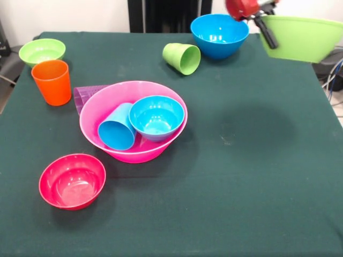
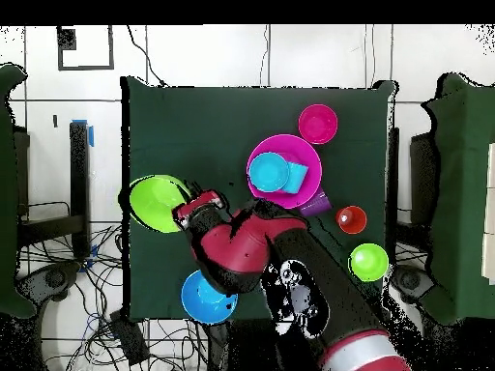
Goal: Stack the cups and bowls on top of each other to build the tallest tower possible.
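Pink bowl holds two pieces; green bowl aloft

Tower base, the large pink bowl [image 1: 107, 115], sits left of centre on the desk [image 1: 241, 187] with a light blue cup [image 1: 116, 128] on its side and a small light blue bowl [image 1: 156, 116] inside. A purple cup [image 1: 84, 96] lies just behind it. The hand [image 1: 266, 29] grips the medium green bowl [image 1: 303, 37] by its rim, lifted over the desk's edge. Nearby stand the medium blue bowl [image 1: 218, 35] and tipped green cup [image 1: 182, 58]; orange cup [image 1: 52, 81], small green bowl [image 1: 42, 52] and red bowl [image 1: 72, 181] stand apart.

Small bowl [image 1: 156, 117] & lying cup [image 1: 117, 127] in big bowl [image 1: 102, 107] (mid-table), another bowl [image 1: 72, 181] in front.
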You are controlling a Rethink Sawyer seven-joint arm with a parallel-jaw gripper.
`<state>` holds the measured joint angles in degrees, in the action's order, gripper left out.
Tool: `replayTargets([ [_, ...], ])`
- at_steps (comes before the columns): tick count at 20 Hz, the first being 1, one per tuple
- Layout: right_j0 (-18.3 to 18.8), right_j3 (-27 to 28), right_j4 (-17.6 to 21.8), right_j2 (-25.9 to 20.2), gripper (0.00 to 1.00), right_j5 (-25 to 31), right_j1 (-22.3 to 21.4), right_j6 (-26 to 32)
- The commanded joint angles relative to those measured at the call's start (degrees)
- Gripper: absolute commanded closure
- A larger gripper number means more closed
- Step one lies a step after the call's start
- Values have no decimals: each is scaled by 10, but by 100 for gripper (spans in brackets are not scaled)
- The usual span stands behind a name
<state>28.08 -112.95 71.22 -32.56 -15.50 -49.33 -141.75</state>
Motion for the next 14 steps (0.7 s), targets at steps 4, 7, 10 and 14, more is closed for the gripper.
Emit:
replayTargets([
  [4,238,-122,-68,-344,100,266,52,62],
  [7,274,-140,-78,-377,100,260,50,94],
  [10,312,-137,-103,-423,100,291,81,175],
  [14,256,-130,13,-348,100,214,102,114],
])
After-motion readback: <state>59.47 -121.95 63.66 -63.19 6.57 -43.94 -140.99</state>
